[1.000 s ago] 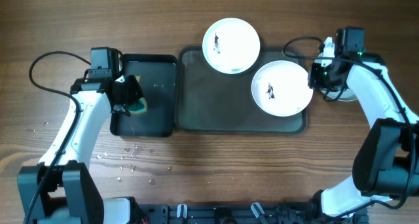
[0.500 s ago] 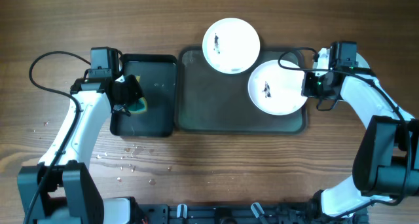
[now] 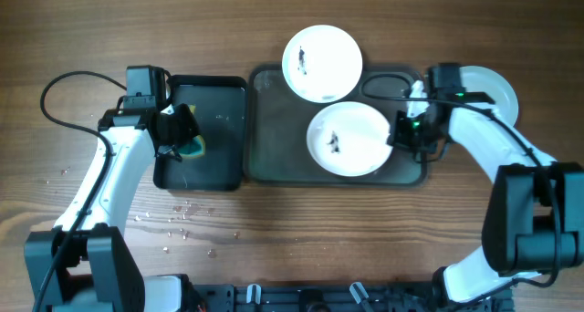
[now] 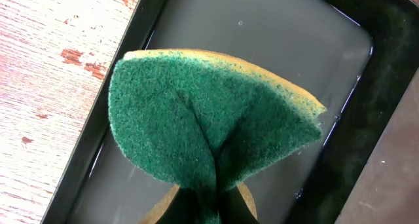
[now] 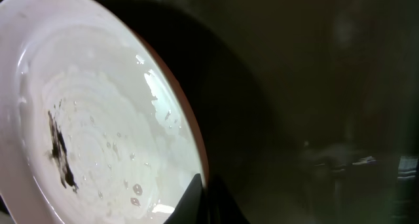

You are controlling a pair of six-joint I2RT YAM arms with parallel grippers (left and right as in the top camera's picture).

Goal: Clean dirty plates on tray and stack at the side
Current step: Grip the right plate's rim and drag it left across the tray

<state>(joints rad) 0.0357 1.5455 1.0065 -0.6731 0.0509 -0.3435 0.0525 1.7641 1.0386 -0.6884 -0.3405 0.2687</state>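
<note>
From overhead, the right end effector (image 3: 400, 136) is clamped on the right rim of the held plate (image 3: 349, 139), which lies inside the tray (image 3: 274, 161), towards its right half. A second plate (image 3: 321, 63) overlaps the tray's far rim, and a third plate (image 3: 495, 87) lies off the tray on the worktop (image 3: 274, 257), partly hidden by the right arm. The left end effector (image 3: 178, 130) hangs over the black tray (image 3: 214, 98), closed on the sponge (image 3: 193, 148). The step in hand looks like shifting this plate left in the tray, so the grip should carry it along before the sponge is brought across and pressed squarely onto the smudge (image 3: 333, 143). In the left wrist view the sponge is pinched into a fold, green scouring face outward and a yellow layer at its edge, above a wet film in the black tray. It would likely wipe better with the green face laid broadly on the plate. In the right wrist view the fingertips nip the plate's rim at the bottom of the picture. The plate is glossy white, beaded with water, with a dark streak left of centre. It looks slippery, so a light nip may slide.
</note>
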